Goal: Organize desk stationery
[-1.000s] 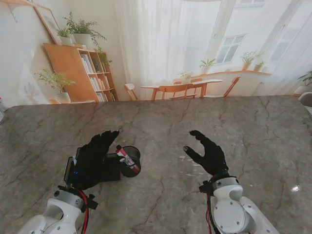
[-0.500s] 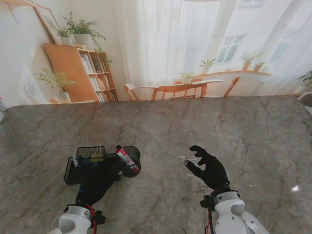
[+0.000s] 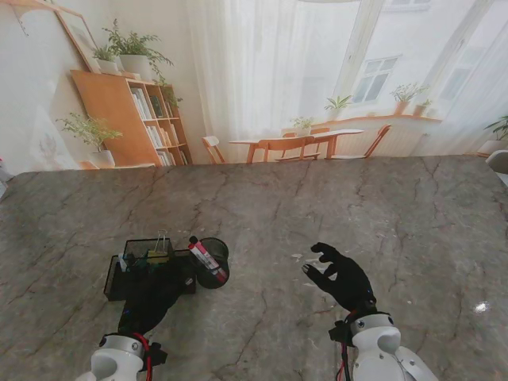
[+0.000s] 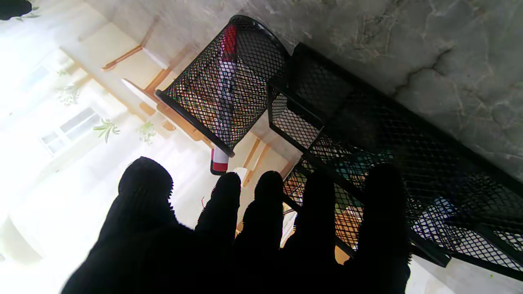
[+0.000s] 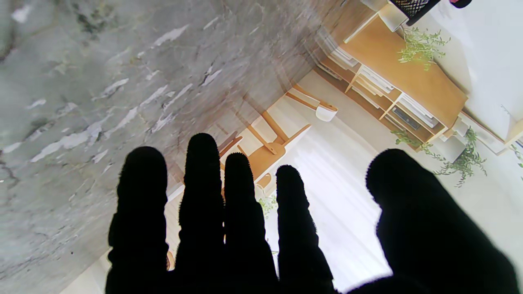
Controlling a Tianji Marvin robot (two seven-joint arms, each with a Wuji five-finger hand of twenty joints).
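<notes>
Left robot hand [image 3: 156, 295] lies lower left of the frame, fingers spread, holding nothing, at the mesh organizer [image 3: 127, 274]; right robot hand [image 3: 340, 274] hovers spread, lower right. The organizer's round cup [image 3: 214, 262] holds a red-and-white marker [image 3: 205, 258]; a binder clip [image 3: 159, 252] sits on its tray rim.

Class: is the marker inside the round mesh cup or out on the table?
Inside: the marker stands tilted in the cup, top above the rim.

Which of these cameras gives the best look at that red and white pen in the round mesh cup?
The left wrist view: the pen fills the mesh cup up close. The stand view shows it small. The right wrist view catches only a sliver at its edge.
</notes>
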